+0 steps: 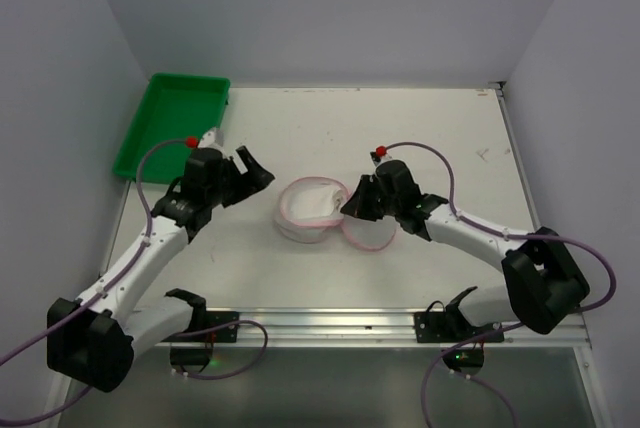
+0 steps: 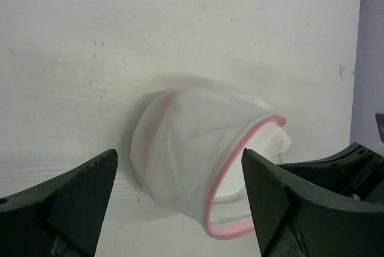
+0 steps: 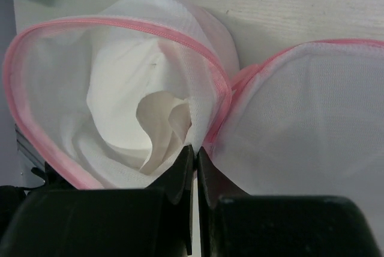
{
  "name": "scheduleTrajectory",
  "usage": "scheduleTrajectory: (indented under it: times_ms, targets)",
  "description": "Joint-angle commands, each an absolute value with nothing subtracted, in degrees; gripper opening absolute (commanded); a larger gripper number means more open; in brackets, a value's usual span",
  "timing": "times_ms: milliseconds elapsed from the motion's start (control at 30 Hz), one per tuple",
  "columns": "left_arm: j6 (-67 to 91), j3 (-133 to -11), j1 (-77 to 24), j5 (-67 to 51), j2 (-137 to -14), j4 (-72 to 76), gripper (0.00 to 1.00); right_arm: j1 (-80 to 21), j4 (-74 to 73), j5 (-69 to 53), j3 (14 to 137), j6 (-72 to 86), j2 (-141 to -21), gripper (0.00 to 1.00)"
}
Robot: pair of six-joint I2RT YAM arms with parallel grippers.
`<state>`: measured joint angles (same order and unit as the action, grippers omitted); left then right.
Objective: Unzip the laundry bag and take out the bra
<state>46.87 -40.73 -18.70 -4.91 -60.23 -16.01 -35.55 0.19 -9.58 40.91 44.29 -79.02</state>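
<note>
laundry bag (image 1: 308, 210) mouth open toward the right gripper (image 1: 352, 203), whose closed fingers block its near rim. bare table (image 1: 420, 138) between left gripper (image 1: 255, 170) and bag; green tray (image 1: 170, 123) well apart.

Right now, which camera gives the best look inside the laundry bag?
Right wrist view: it looks straight into the open laundry bag at white fabric bunched inside. Top external shows the bag small, from above, lid open. Left wrist shows mostly its mesh side and pink rim.

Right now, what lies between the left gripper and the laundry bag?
Nothing: only bare table separates the left gripper from the laundry bag, seen in the top view.
</note>
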Motion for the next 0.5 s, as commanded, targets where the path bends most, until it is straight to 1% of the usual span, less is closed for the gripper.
scheduleTrajectory:
  times_ms: [0, 67, 100, 133, 167, 333, 467]
  targets:
    - [40.35, -51.31, -20.65, 3.69, -58.36, -25.05, 0.88, -36.21, -1.67, -7.73, 44.56, 39.47, -75.5, 0.0]
    - [38.94, -55.18, -23.54, 5.62, -59.58, -27.41, 0.87, -36.65, -2.19, -7.56, 45.52, 38.59, -75.15, 0.0]
    - [37.63, -57.11, -25.47, 6.58, -61.33, -27.86, 0.83, -36.82, -2.81, -7.38, 45.79, 37.89, -75.15, 0.0]
    - [36.92, -60.52, -30.1, 8.59, -62.39, -28.21, 0.76, -37.17, -3.07, -7.21, 46.05, 37.53, -74.97, 0.0]
    - [36.48, -61.95, -32.15, 8.79, -63.53, -28.13, 0.75, -37.35, -3.25, -7.21, 46.66, 37.09, -74.88, 0.0]
    - [35.33, -67.76, -40.14, 9.48, -73.81, -28.12, 0.78, -38.14, -3.96, -7.12, 47.55, 35.69, -75.15, 0.0]
    - [34.37, -72.75, -43.41, 10.72, -81.81, -28.3, 0.78, -38.76, -3.43, -7.21, 47.38, 35.25, -75.85, 0.0]
